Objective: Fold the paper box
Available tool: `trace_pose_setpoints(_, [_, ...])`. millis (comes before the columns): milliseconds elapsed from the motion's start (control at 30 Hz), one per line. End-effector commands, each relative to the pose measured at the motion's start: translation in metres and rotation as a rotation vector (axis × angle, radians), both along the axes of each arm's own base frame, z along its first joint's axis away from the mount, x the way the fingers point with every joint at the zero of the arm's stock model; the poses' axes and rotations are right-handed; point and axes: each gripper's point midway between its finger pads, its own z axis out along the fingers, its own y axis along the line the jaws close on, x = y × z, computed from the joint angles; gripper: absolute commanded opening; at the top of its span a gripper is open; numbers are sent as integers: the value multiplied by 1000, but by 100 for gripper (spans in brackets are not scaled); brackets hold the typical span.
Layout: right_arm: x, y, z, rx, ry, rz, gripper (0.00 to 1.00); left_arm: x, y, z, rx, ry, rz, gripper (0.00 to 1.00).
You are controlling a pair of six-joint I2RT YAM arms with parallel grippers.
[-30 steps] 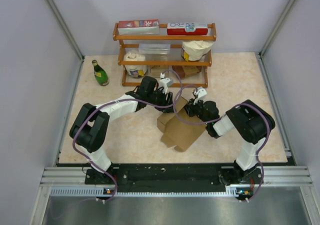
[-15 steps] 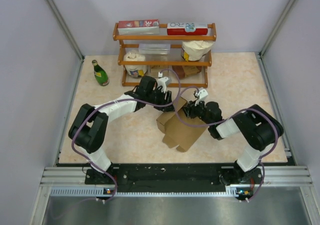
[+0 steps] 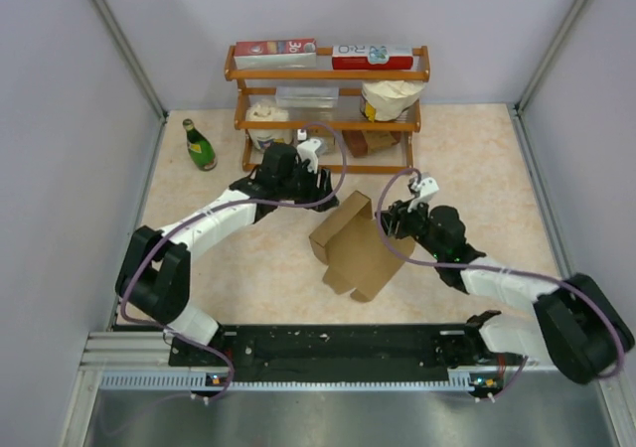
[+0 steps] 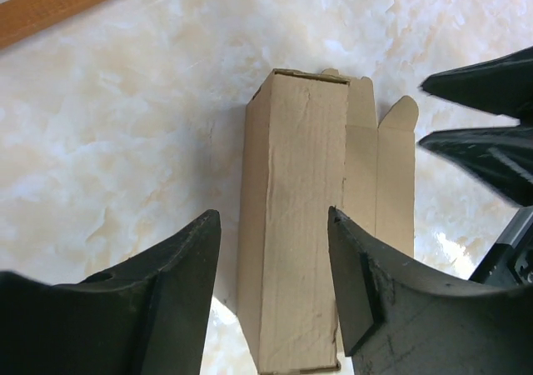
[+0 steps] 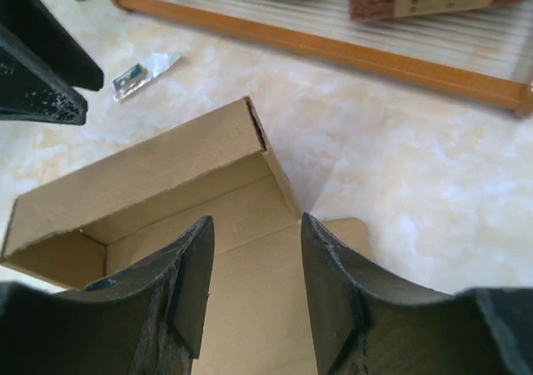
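- The paper box (image 3: pixel 355 248) lies on the table (image 3: pixel 477 169), near its middle and in front of the wooden rack (image 3: pixel 328 73).
- The box is partly formed. One section stands raised as a narrow oblong shell with an open end, while brown panels and flaps lie flat toward the near edge.
- The left gripper (image 4: pixel 271 217) is near the foot of the rack, on the far left side of the box. Its fingers (image 4: pixel 183 283) are spread apart and hold nothing. In the left wrist view the raised section shows in the gap between them, with no contact visible.
- The right gripper (image 5: pixel 255 219) is just beside the far right corner of the box. Its fingers (image 5: pixel 333 283) are parted. A corner edge of the raised wall runs toward the gap, but no clamping on the cardboard is seen.
- The two grippers face each other across the raised section, neither touching it.
- A green bottle (image 3: pixel 199 144) stands upright left of the rack.
- A small foil wrapper (image 5: pixel 141 71) lies on the table beyond the box, near the rack's base.
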Motion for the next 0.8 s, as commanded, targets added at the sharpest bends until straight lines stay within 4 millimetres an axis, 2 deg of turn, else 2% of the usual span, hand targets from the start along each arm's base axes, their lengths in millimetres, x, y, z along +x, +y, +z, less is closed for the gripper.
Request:
trace_pose_setpoints(0, [-9, -25, 22, 32, 99, -156, 47, 3, 10, 44, -4, -116, 38, 61])
trace_pose_setpoints(133, [-21, -43, 39, 79, 173, -255, 48, -12, 12, 54, 53, -175, 25, 63])
trace_pose_setpoints(267, [-35, -44, 45, 168, 233, -252, 47, -27, 11, 56, 102, -205, 15, 64])
trace_pose_setpoints(433, [-52, -50, 34, 219, 342, -290, 46, -52, -3, 54, 210, -282, -23, 67])
trace_pose_setpoints(533, [-60, -56, 28, 233, 368, -314, 45, -57, -7, 43, 310, -319, -14, 69])
trace_pose_setpoints(567, [-63, -58, 26, 242, 370, -319, 45, -60, -10, 39, 326, -310, -19, 71])
trace_pose_setpoints(600, [-65, -59, 27, 253, 369, -320, 45, -61, -12, 35, 347, -308, -21, 81])
trace_pose_setpoints(767, [-72, -69, 32, 293, 348, -336, 44, -65, -25, 17, 461, -341, -23, 94])
